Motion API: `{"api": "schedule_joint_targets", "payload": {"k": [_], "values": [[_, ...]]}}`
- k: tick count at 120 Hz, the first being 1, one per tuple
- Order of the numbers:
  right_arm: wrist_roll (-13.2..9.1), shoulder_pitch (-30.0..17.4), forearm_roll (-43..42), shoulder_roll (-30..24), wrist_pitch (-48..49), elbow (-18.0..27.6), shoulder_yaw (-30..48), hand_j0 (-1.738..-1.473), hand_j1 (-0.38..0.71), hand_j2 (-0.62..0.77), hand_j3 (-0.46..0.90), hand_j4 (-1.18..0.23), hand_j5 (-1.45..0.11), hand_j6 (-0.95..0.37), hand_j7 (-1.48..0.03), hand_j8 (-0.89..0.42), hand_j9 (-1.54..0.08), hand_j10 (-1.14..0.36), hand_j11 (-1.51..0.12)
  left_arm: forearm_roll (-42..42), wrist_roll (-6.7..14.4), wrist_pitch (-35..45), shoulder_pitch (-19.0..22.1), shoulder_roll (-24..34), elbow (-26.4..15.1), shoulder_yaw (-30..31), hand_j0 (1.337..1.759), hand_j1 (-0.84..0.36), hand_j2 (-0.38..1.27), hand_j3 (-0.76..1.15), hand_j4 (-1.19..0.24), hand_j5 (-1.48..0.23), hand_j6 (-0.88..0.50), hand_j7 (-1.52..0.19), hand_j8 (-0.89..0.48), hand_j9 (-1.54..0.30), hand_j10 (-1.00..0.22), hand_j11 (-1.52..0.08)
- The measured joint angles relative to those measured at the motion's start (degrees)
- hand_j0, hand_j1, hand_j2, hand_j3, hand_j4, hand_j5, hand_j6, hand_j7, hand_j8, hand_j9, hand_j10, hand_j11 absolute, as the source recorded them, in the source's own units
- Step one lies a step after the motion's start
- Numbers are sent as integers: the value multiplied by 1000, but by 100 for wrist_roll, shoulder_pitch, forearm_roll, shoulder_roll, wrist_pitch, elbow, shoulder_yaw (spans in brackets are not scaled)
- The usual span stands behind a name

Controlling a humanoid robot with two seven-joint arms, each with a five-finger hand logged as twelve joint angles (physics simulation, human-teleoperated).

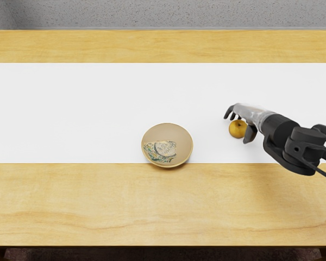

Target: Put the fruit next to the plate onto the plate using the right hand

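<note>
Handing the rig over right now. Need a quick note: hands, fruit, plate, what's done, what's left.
Right hand: open, positioned at the fruit with fingers spread; no closed grasp visible.
Left hand: not in view.
Fruit: on the white strip of the table, to the right of the plate and apart from it.
Plate: no fruit on it.
Done: right hand is at the fruit.
Left: close on the fruit, lift it, carry it over to the plate, set it down, release.
</note>
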Motion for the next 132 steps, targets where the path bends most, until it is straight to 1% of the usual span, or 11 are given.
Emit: {"api": "schedule_joint_targets", "payload": {"k": [41, 57, 71, 95, 113, 121, 132], "values": [[0, -117, -220, 4, -279, 48, -72, -1658, 128, -76, 0, -402, -520, -403, -519, -403, -519, -402, -519, 0, 0, -2, -7, 0, 0, 0, 1658, 325, 4, 0, -20, -26, -20, -26, -20, -26, -20, -26], [0, -149, -253, 11, -316, 46, -81, -1658, 163, -81, -1, -433, -557, -421, -557, -434, -556, -433, -556, 0, 0, -2, -7, 0, 0, 0, 1658, 325, 4, 0, -20, -26, -21, -26, -20, -26, -20, -26], [0, -164, -272, 40, -330, 33, -82, -1657, 210, -82, 0, -488, -602, -436, -615, -469, -606, -485, -606, 0, 0, 0, -7, 0, 0, -1, 1658, 325, 4, 0, -20, -26, -20, -26, -20, -26, -20, -26], [-3, -168, -281, 75, -330, 22, -82, -1654, 269, 150, -1, -632, -788, -419, -801, -428, -804, -623, -803, 0, 0, 1, -7, 0, 0, -1, 1658, 325, 4, 0, -20, -26, -21, -26, -20, -26, -20, -26], [-4, -167, -290, 84, -333, 19, -77, -1652, 286, 343, -1, -747, -910, -493, -941, -453, -941, -730, -939, 0, 0, 0, -7, 0, 0, -1, 1658, 325, 4, 0, -20, -26, -21, -26, -20, -26, -20, -26], [-3, -166, -281, 87, -332, 16, -75, -1651, 270, 367, -1, -777, -950, -516, -984, -476, -983, -756, -983, 0, 0, 0, -7, 0, 0, -1, 1658, 325, 4, 0, -20, -26, -20, -26, -20, -26, -20, -26], [-1, -150, -246, 92, -319, 16, -68, -1650, 273, 390, 0, -761, -1007, -489, -1025, -458, -1033, -741, -1038, 0, 0, 0, -6, 0, 0, -1, 1658, 325, 4, 0, -20, -26, -20, -26, -20, -26, -20, -26]]}}
